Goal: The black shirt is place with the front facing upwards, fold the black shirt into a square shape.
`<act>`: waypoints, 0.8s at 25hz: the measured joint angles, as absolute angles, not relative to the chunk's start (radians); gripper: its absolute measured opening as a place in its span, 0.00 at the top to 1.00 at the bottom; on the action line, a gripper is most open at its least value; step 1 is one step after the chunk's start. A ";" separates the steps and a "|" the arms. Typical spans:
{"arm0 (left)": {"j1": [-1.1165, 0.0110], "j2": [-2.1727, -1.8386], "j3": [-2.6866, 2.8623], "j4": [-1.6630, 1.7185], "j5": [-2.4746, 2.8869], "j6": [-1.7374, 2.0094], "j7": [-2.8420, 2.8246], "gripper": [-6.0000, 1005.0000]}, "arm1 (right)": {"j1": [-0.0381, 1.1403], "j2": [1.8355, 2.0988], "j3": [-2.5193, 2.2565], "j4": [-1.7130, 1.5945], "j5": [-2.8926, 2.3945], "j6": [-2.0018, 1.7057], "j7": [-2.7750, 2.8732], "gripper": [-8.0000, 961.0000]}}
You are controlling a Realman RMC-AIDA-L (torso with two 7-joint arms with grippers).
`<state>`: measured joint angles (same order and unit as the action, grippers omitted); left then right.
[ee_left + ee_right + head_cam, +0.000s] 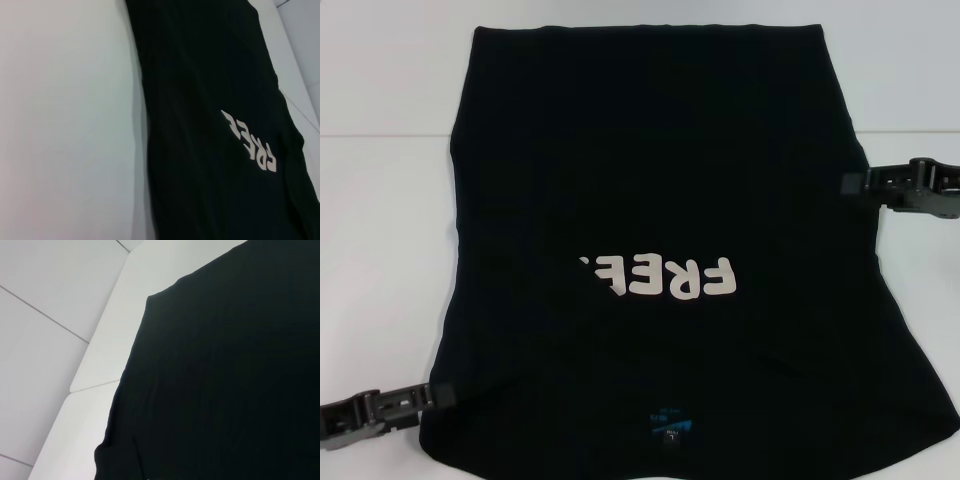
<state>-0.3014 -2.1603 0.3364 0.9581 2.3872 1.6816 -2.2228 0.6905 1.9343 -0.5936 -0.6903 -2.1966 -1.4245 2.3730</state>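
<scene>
So far the black shirt lies on the white desk with its front up. The white letters read upside down in the head view, and the small blue neck label sits at the near edge, so the collar points toward the robot and the hem lies at the far side. No sleeves show at either side; the outline is a long trapezoid, wider near the robot. The lettering also seems cut short at one end, which suggests the sides are already folded in, though I cannot tell that for certain.

The left hand is at the near left edge of the cloth, its tip touching or just beside the fabric. The right hand is at the right edge, farther from the robot. Whether either hand is open or closed on the cloth I cannot tell.

As I judge it, the shirt is narrowed but not yet square. What remains is folding its length, hem toward collar, then smoothing.
</scene>
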 joint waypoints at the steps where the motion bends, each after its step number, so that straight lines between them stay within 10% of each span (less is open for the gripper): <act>1: -0.302 -2.161 0.340 0.957 2.388 1.672 -2.227 0.12 | 0.689 1.934 -0.593 -0.690 -2.197 -1.425 2.373 0.48; 20: -0.335 -2.161 0.407 0.925 2.435 1.628 -2.314 0.19 | 0.681 1.929 -0.557 -0.690 -2.195 -1.428 2.359 0.49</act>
<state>-0.3347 -2.1614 0.4075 0.9249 2.4350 1.6284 -2.3137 0.6813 1.9294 -0.5568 -0.6903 -2.1955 -1.4283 2.3595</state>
